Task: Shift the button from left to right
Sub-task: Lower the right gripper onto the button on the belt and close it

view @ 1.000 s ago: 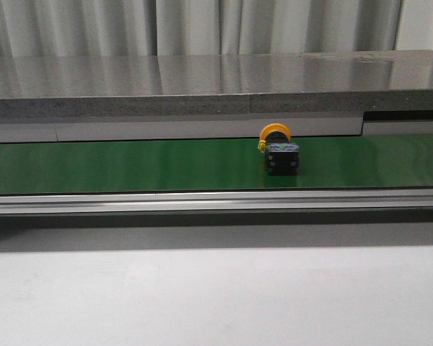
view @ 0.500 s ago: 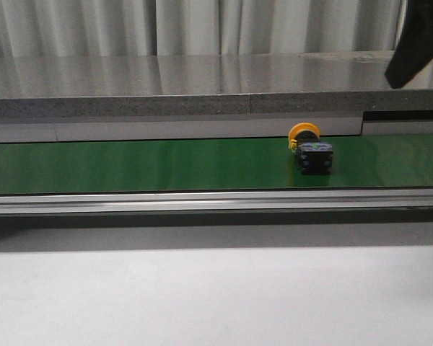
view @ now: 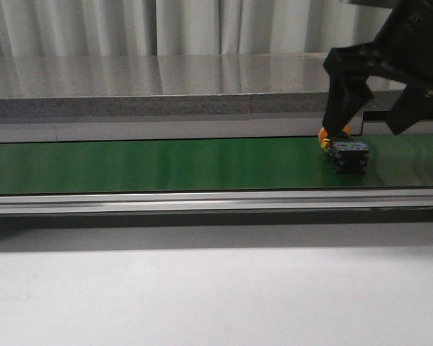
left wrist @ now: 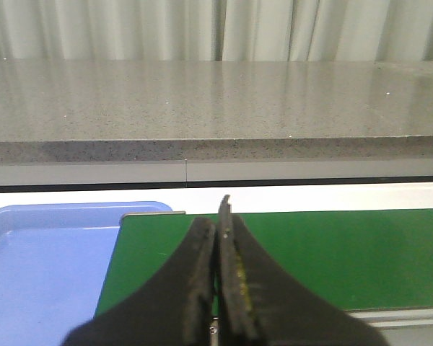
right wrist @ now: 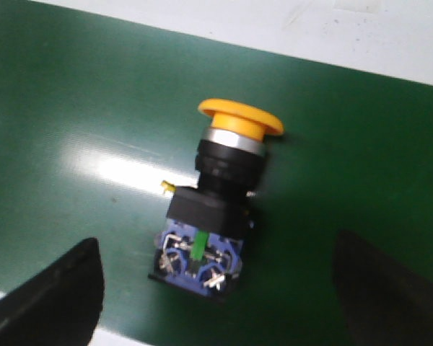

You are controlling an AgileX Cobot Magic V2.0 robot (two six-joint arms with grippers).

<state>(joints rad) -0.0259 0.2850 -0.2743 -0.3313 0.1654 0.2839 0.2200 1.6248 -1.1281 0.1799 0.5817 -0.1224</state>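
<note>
The button lies on its side on the green belt, toward the right end, its yellow-orange head pointing away from me. My right gripper hangs open just above it, one finger right over the head. In the right wrist view the button lies between the two open fingertips, which do not touch it; its blue and green terminal end faces the camera. My left gripper is shut and empty over the left end of the belt. It does not show in the front view.
A blue tray sits beside the belt's left end. A grey stone-like shelf runs behind the belt and a metal rail along its front. A white table surface lies in front.
The button has moved to the right along the belt. My right gripper has come down into the front view and now sits open over the button.
</note>
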